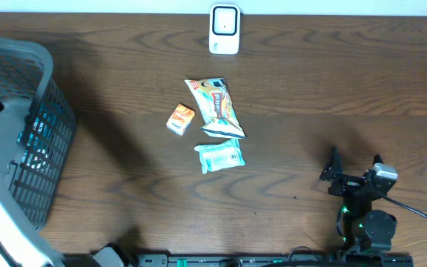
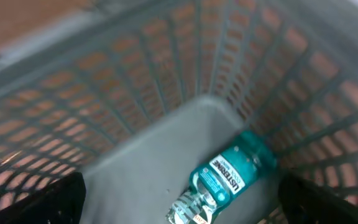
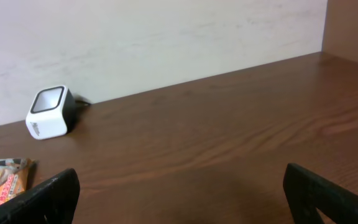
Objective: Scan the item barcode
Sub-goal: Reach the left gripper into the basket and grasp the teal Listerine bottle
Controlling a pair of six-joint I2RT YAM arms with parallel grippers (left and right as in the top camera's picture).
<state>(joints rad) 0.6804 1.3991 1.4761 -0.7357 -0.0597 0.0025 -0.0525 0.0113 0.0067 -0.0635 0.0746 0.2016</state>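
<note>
At the left, the left gripper (image 2: pixel 180 190) is hanging with jaws wide apart above the grey basket (image 1: pixel 47 119), where a mouthwash bottle (image 2: pixel 219 183) is lying. In the middle of the table (image 1: pixel 310 89), an orange box (image 1: pixel 180 119), a snack packet (image 1: pixel 217 107) and a teal packet (image 1: pixel 219 156) are lying close together, below the white scanner (image 1: pixel 224 30). At the right, the right gripper (image 1: pixel 354 169) is holding nothing, jaws apart.

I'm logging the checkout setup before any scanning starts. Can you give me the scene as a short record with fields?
scanner: white, at the far edge of the table
table items: snack bag, orange box, teal packet, grouped mid-table
basket: grey, at the left, holding a mouthwash bottle
left hand: open, empty, over the basket above the bottle
right hand: open, empty, at the table's near right
scan: no item picked up yet
</note>
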